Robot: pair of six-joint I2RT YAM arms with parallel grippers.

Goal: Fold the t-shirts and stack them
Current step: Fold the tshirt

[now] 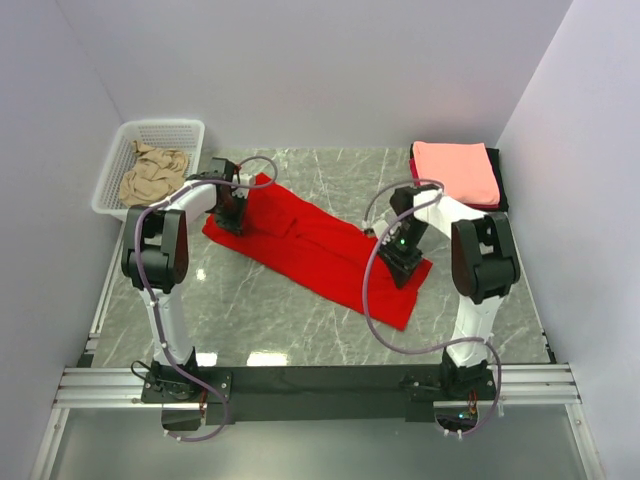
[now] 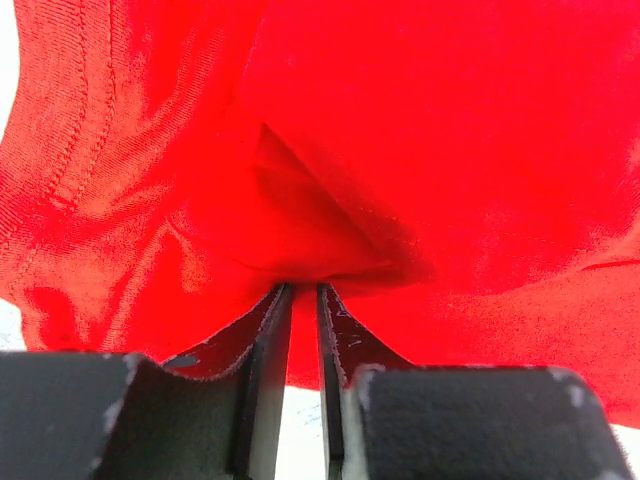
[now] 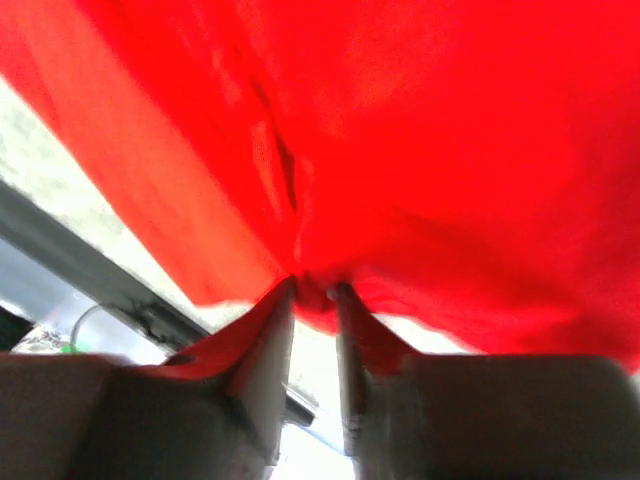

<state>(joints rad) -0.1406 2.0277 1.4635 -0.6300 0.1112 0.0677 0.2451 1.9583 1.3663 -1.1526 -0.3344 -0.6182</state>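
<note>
Top view: bright, even, diffuse light; faint shadows; pale glare patches on the table (image 1: 280, 322) at near edge. Left wrist: sharp, stitching of red t-shirt (image 2: 450, 150) resolved. Right wrist: blurred throughout, red oversaturated, background washed out.

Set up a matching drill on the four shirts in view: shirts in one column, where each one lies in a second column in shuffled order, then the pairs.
Column one:
1. red t-shirt
2. salmon-pink t-shirt
3. tan t-shirt
4. black t-shirt

Column two:
A. crumpled in the white basket, far left
B. bottom of the far-right pile
C. spread out in the middle, pinched by the left hand and the right hand
D. folded on top of the far-right pile

Pairs: 1-C; 2-D; 3-A; 4-B
</note>
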